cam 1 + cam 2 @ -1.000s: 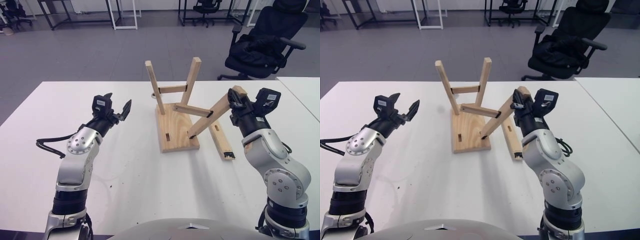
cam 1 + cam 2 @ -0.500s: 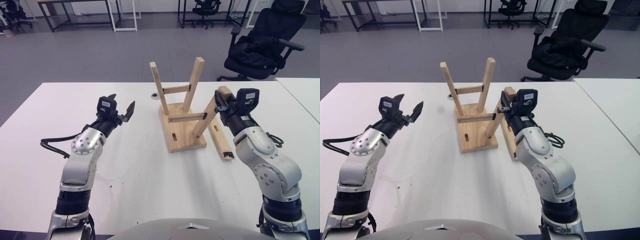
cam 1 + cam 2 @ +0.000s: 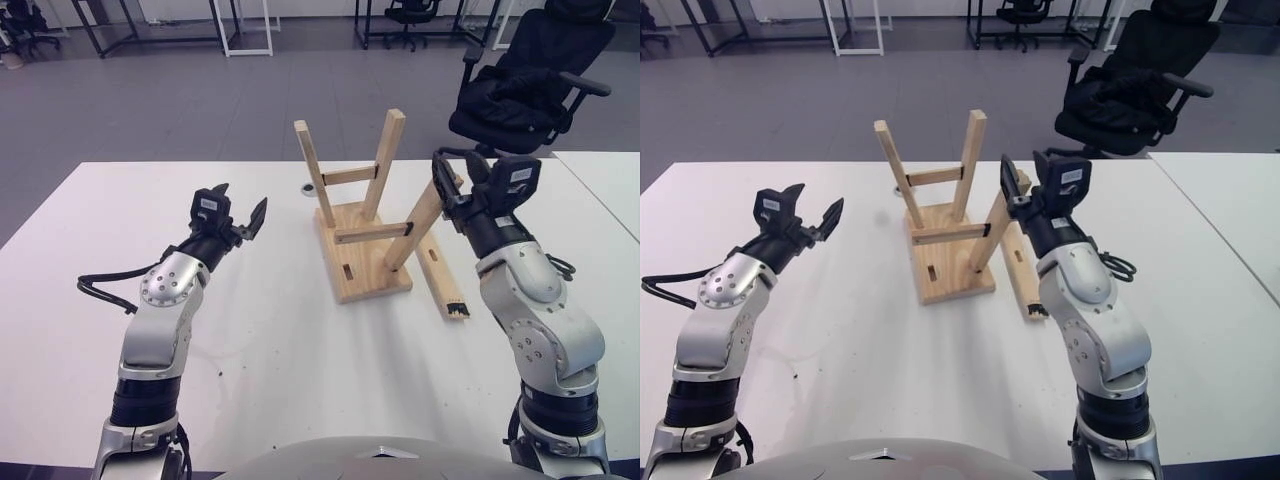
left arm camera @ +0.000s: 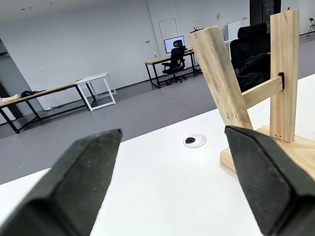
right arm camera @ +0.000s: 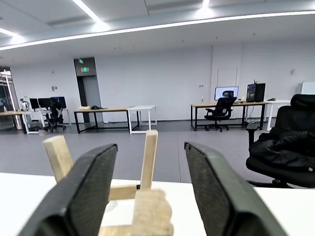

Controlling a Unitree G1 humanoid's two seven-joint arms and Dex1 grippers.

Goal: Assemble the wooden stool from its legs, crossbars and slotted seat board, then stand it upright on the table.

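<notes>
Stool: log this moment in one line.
left gripper open, left of seat board; right gripper open around third leg top; seat board inverted, three legs in; fourth leg on table

A broad white table with a smooth top fills the foreground, and a small round cable grommet is set into it toward the far edge. A second white table stands just beside it on the right, with a narrow gap between them. Beyond lies a grey tiled floor. A black swivel office chair with dark cloth heaped on its seat stands near the far right corner. Farther back are a small white desk and a wood-topped desk on dark legs with a monitor. The plain white walls hold a dark doorway, and long ceiling light strips glow overhead
</notes>
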